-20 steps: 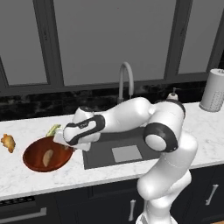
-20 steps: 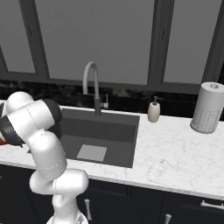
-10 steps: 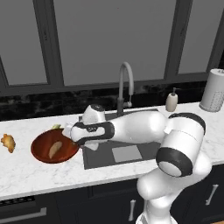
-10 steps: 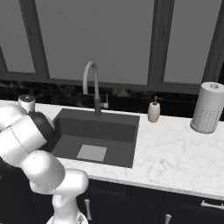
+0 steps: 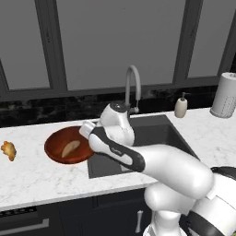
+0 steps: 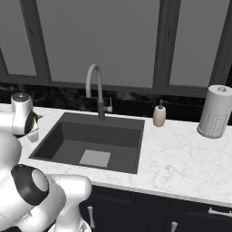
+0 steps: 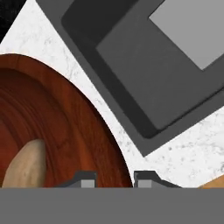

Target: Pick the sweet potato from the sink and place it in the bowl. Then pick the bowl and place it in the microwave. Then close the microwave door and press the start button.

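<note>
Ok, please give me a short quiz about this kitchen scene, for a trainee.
1. True or false: the sweet potato lies in the sink.
2. What sits between the fingers in the hand view? A) faucet B) bowl rim C) soap bottle
3. In the left base view, which side of the sink is the bowl on?
Key: 1 false, it lies in the bowl; 2 B; 3 left.

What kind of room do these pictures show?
Most likely a kitchen: a dark grey sunken sink with a curved grey faucet set in a white marble counter, and a white paper towel roll.
</note>
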Tool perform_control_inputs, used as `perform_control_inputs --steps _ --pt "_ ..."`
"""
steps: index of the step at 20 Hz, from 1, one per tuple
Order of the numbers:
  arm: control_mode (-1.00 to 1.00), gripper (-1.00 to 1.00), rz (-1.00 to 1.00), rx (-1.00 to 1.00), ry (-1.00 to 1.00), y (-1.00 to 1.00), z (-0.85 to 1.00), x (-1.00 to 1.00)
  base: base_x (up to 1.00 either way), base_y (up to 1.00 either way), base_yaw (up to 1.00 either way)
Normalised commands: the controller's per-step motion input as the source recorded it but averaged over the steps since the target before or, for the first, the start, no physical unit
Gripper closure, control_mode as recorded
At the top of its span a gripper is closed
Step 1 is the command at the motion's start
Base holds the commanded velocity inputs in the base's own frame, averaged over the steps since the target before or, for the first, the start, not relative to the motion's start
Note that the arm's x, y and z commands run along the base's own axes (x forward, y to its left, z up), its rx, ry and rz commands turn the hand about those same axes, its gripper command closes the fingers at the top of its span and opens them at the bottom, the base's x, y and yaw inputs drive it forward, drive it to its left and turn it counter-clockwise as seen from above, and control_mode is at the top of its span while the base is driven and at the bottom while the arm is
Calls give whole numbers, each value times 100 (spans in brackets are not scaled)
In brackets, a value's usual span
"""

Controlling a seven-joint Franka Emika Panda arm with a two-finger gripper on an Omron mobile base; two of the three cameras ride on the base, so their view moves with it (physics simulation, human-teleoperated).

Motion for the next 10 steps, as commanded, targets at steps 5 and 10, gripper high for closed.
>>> perform_control_inputs --steps 5,10 --pt "-100 100 -12 0 0 -64 59 -44 0 0 0" --pt "-100 100 -9 0 -1 -59 63 -34 0 0 0"
